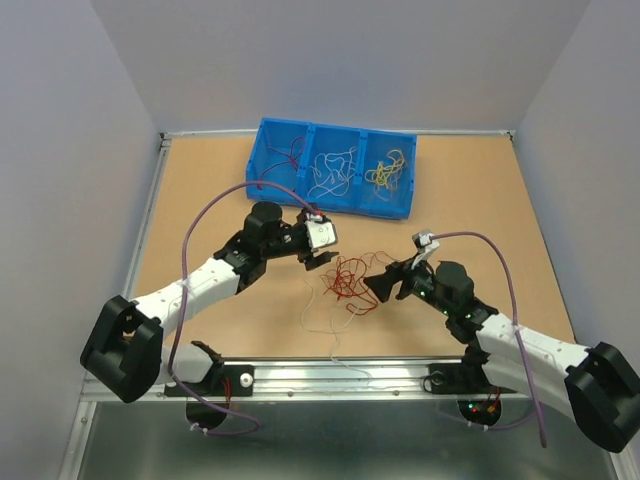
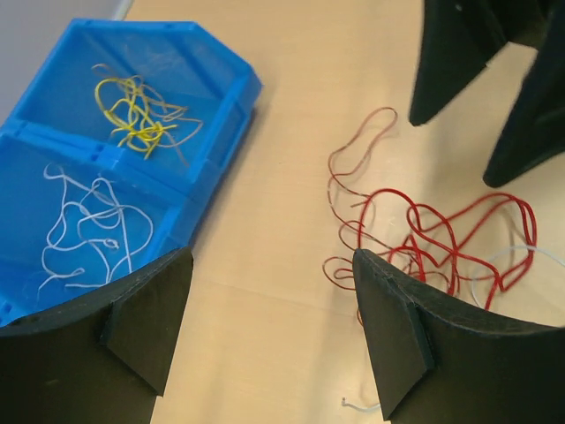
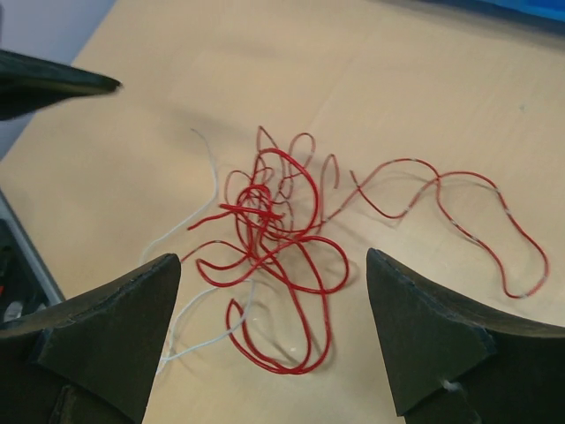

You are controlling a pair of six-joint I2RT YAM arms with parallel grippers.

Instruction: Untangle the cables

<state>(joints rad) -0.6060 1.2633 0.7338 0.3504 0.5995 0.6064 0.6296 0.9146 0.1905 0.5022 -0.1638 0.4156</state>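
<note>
A tangle of red cables [image 1: 348, 280] lies on the table between my two grippers, with a thin white cable [image 1: 318, 318] trailing from it toward the near edge. My left gripper [image 1: 322, 262] is open and empty just left of the tangle. In the left wrist view the left gripper [image 2: 272, 265] hovers over bare table, with the red tangle [image 2: 388, 191] to its right. My right gripper [image 1: 380, 285] is open and empty just right of the tangle. In the right wrist view the right gripper [image 3: 272, 265] straddles the red tangle [image 3: 274, 221] and the white cable [image 3: 203, 340] from above.
A blue bin [image 1: 262, 160] with three compartments stands at the back, holding red cables [image 1: 285, 155], white cables [image 1: 332, 168] and yellow cables [image 1: 388, 170]. The bin's wall [image 2: 221, 168] is close on the left gripper's left. A metal rail [image 1: 330, 375] runs along the near edge.
</note>
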